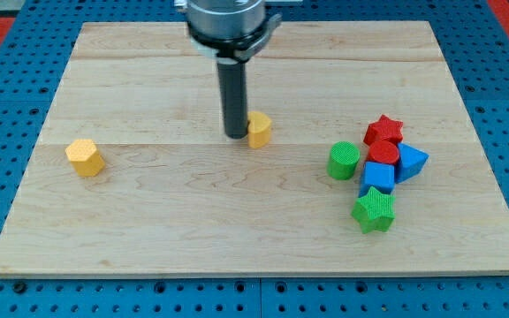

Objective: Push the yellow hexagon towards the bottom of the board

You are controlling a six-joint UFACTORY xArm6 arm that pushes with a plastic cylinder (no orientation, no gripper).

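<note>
Near the tabletop's left edge, about midway down, sits the yellow hexagon (85,157), well apart from the tip (236,135). The end effector is a bare rod, pinching nothing; its tip stands near the tabletop's centre, just left of a second yellow block (260,130) whose shape is unclear.

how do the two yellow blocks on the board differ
The yellow hexagon block at the view's left stands alone on the wooden board, far from my tip; the yellow block near the centre sits right beside my tip, on its right. The left block shows its whole six-sided top; the centre block is partly hidden by the rod, so its shape is unclear. Both share the same yellow.
</note>
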